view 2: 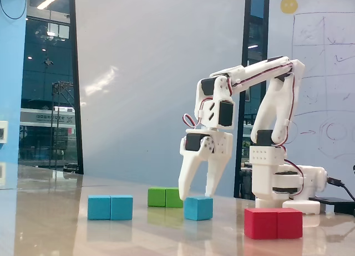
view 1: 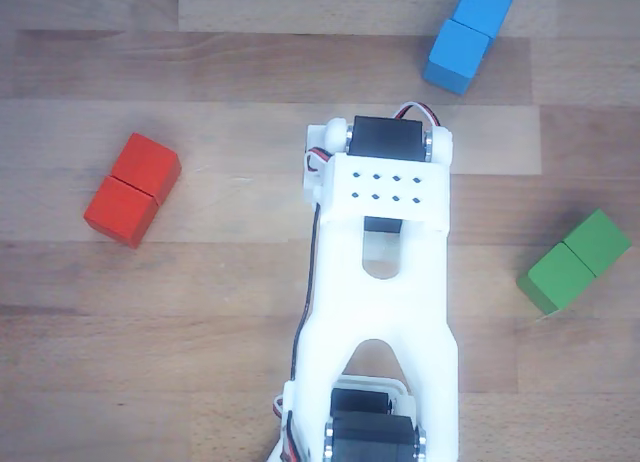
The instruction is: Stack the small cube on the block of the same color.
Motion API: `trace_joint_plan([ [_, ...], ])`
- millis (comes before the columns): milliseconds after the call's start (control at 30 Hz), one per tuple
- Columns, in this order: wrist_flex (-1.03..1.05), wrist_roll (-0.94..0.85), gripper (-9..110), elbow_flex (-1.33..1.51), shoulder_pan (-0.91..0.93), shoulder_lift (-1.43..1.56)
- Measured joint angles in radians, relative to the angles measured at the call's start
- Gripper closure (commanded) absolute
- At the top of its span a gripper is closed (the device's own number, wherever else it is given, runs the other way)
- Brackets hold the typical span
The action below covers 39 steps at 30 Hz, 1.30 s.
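In the fixed view the small sky-blue cube [view 2: 198,208] sits on the table. My gripper [view 2: 196,196] hangs just over it, jaws spread open and pointing down, with the fingertips about level with the cube's top; I cannot tell if they touch it. The oblong sky-blue block [view 2: 110,207] lies apart to the left in that view. In the other view the oblong blue block [view 1: 465,37] lies at the top right. There the white arm [view 1: 385,282] hides the cube and the fingers.
A red oblong block [view 1: 132,189] [view 2: 273,223] and a green oblong block [view 1: 575,262] [view 2: 165,197] lie on the wooden table, either side of the arm. The arm's base [view 2: 283,184] stands at the back right in the fixed view.
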Motion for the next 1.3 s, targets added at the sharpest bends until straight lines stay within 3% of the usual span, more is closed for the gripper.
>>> trace_joint_plan([
  [500, -0.005, 0.0, 78, 0.0, 0.0, -0.072],
  [867, -0.041, 0.0, 96, 0.0, 0.0, -0.072],
  [1300, -0.041, 0.0, 93, 0.0, 0.0, -0.072],
])
